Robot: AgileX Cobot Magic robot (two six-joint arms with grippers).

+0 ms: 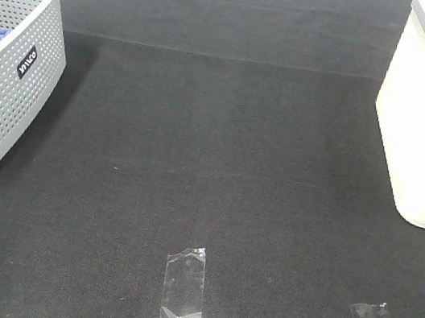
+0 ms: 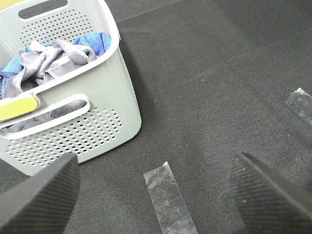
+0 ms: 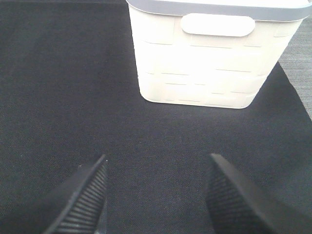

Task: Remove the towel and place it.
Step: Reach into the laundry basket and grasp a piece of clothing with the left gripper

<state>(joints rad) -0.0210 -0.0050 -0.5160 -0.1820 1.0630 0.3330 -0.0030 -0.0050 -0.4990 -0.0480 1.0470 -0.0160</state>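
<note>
The left gripper (image 2: 156, 200) hangs at the near left with its jaws spread as wide as they go. Its two fingers (image 2: 44, 200) are dark, with ribbed pads, and they grip nothing. It is tilted down and towards the far right. The right gripper (image 3: 158, 195) hangs at the near right, pointing down and towards the far right. Its jaws are parted less widely and hold nothing. Its fingers (image 3: 87, 195) are also dark and ribbed. The arms and wrists themselves are out of sight.
</note>
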